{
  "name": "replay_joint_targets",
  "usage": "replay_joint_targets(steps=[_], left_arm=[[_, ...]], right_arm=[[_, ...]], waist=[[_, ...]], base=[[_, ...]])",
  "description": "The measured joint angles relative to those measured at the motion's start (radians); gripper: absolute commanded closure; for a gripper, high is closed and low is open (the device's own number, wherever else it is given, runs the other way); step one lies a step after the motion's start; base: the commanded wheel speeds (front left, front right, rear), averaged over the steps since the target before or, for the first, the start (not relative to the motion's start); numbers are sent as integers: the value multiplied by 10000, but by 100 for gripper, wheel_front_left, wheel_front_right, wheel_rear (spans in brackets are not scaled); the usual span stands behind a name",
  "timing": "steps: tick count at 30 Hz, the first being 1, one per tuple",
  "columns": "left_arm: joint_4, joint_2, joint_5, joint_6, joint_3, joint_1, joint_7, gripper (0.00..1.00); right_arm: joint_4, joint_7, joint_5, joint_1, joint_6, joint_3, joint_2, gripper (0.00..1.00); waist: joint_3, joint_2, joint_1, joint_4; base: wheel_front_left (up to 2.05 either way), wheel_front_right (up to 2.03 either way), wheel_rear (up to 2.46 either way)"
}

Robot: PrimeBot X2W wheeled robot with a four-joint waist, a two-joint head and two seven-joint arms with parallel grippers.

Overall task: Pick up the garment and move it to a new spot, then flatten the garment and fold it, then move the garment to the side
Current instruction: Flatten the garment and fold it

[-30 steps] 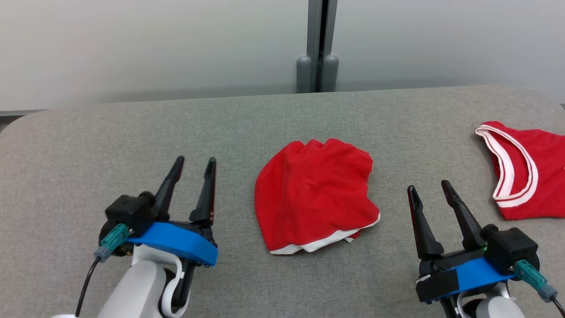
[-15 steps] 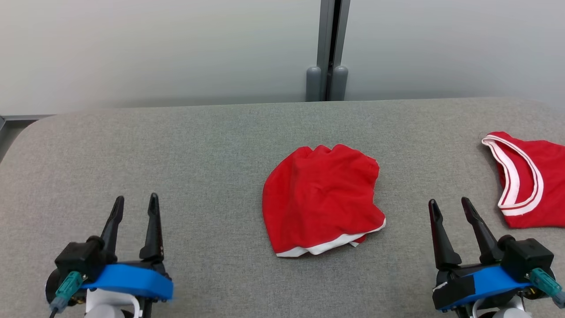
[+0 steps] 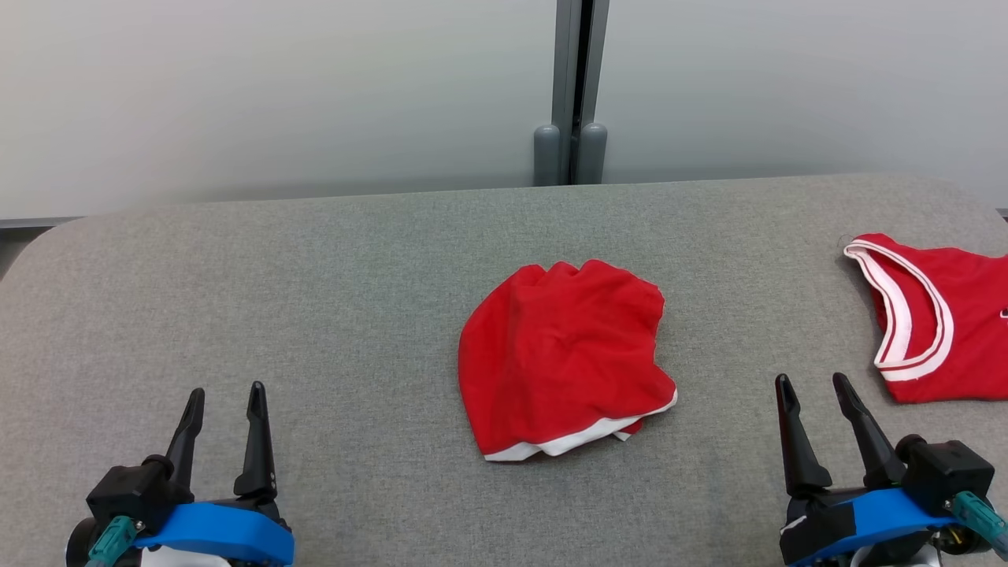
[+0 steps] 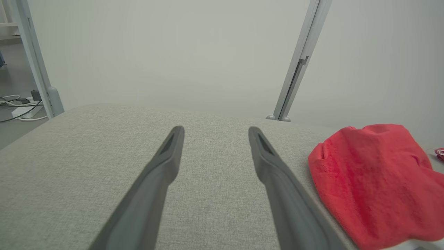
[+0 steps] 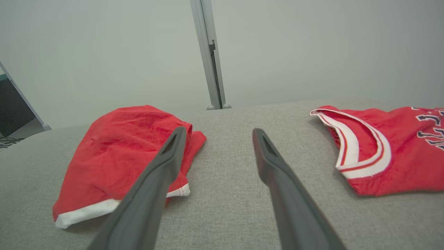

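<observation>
A red garment (image 3: 563, 358) with a white hem lies at the centre of the grey worktop (image 3: 315, 276). Left tool (image 3: 226, 390) and right tool (image 3: 810, 378), near the front corners, gape open, empty.

**Red cloth on a grey weave**

The garment (image 3: 563, 358) is plain bright red, with a white band along its hem. The jersey (image 3: 937, 323) is the same red. Its opening is edged in two white bands with a thin red stripe between them, and the right wrist view shows dark navy lettering (image 5: 430, 133) on it. The worktop (image 3: 315, 276) is a flecked mid-grey weave. The wall (image 3: 236, 94) is pale grey-white, split by a darker grey post (image 3: 568, 79). The left tool (image 3: 226, 390) and right tool (image 3: 811, 378) each have black fingers (image 3: 253, 441), a bright blue collar (image 3: 216, 531) and a teal plug (image 3: 110, 539).
</observation>
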Motion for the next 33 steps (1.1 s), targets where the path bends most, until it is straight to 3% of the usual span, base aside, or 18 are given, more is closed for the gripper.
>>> replay_joint_targets(steps=[17, 25, 29, 33], left_arm=[[-102, -186, 186, -29, 163, -12, 0, 0], [-209, -209, 274, -102, 178, -189, 0, 0], [-245, -209, 343, -142, 153, -345, 0, 0], [-221, -213, 408, -224, 48, -506, 0, 0]], right_arm=[[4, 382, -65, -198, 0, 374, 2, 0], [441, 2964, 330, -1312, 0, 763, 2, 0], [1204, 4293, 980, -2048, 0, 828, 2, 0], [2220, 4884, 1329, -2536, 0, 853, 4, 0]], waist=[[162, 0, 0, 38], [436, 0, 1, 62], [594, 0, 1, 156], [719, 0, 0, 356]], base=[[0, 0, 0], [0, 0, 0], [0, 0, 0], [0, 0, 0]])
